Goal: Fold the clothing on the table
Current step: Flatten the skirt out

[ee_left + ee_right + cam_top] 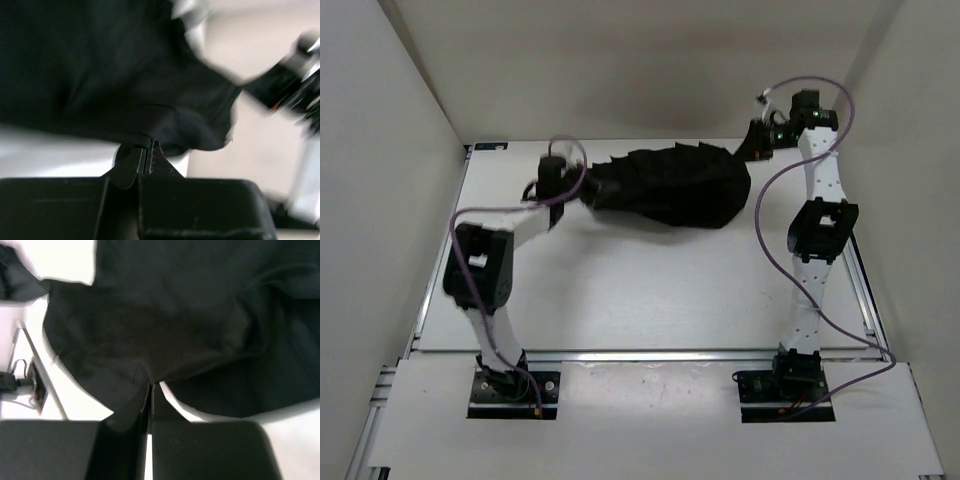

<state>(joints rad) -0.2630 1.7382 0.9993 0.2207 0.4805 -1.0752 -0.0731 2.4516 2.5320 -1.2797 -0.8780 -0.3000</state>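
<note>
Fold barely begun, both ends gripped.
Left end effector (147, 150) and right end effector (151, 386) are each clamped on an edge of the clothing (670, 185), which is bunched above the far side of the counter (650, 290). No fold laid yet.

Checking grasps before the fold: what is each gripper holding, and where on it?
Both hold the clothing. The left gripper is shut on the edge at its left end, and the right gripper on the edge at its right end.

clothing (670, 190): black, pleated, bunched into a long mound | held up over far end of white table (650, 290)
</note>
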